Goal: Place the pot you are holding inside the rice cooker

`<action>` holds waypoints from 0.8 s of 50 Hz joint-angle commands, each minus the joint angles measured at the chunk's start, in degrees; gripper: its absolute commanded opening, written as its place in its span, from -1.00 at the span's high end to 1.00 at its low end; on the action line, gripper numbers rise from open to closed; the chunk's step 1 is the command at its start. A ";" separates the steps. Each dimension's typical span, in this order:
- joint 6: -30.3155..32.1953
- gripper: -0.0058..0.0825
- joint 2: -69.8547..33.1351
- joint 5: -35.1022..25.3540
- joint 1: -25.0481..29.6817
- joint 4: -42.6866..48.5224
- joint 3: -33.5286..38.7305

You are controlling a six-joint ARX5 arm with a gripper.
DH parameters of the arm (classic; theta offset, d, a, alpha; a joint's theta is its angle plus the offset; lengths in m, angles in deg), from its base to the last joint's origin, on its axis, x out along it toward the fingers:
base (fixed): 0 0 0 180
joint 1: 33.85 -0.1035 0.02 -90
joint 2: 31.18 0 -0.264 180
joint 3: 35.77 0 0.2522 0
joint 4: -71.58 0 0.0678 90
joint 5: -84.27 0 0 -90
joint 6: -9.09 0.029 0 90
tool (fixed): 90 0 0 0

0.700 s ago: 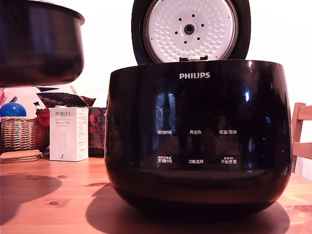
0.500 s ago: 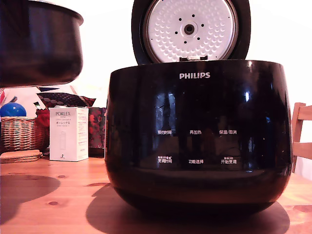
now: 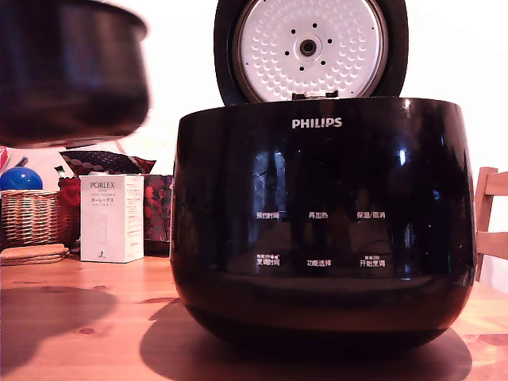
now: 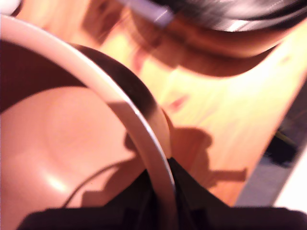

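Drifting rightward toward the rice cooker [image 3: 321,222] above the wooden table [image 3: 87,317], fingers [image 4: 192,196] clamp the pot [image 3: 67,75] rim.

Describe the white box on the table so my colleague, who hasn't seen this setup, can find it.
In the exterior view, start at the big black rice cooker and look to its left. The white box stands upright on the wooden table, between the cooker and a wicker basket. It alone is plain white, printed PORLEX.

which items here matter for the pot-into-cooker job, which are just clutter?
Job:
pot, gripped at its rim by the tool
rice cooker, lid open

Clutter:
white PORLEX box
wicker basket with blue ball
coasters
wooden chair
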 commanded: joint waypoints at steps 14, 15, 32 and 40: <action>-0.13 0.92 0.70 -3.65 4.94 -3.39 -6.84; -0.13 0.92 0.70 -4.26 5.25 -3.76 -7.06; -0.11 0.92 0.59 -12.15 10.36 -11.56 -7.72; -0.11 0.92 0.50 -15.43 11.63 -14.62 -7.72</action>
